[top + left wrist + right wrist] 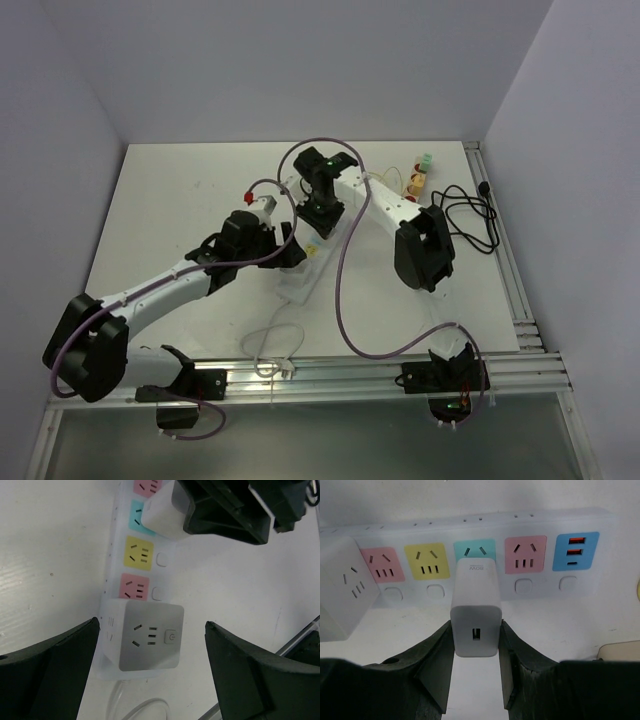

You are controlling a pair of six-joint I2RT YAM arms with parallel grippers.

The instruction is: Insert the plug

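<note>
Teal-bound, clamps white charger (474, 595) in right gripper (475, 645), left gripper (152, 645) apart; next needs straight twelve-o'clock push into socket (470, 547).

Walls (300, 60): pale lilac panels are closing in on three sides.
Table (170, 210): white top is sitting flat under even light.
Rails (320, 378): aluminium strips are running along the near and right edges.

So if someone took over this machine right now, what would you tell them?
Right gripper: shut on the white charger, held at the teal socket of the power strip.
Left gripper: open, straddling the strip's end by the grey cube adapter, gripping nothing.
Done: charger in hand and lined up with the socket.
Left: push it fully home (seating cannot be confirmed), then release.
</note>
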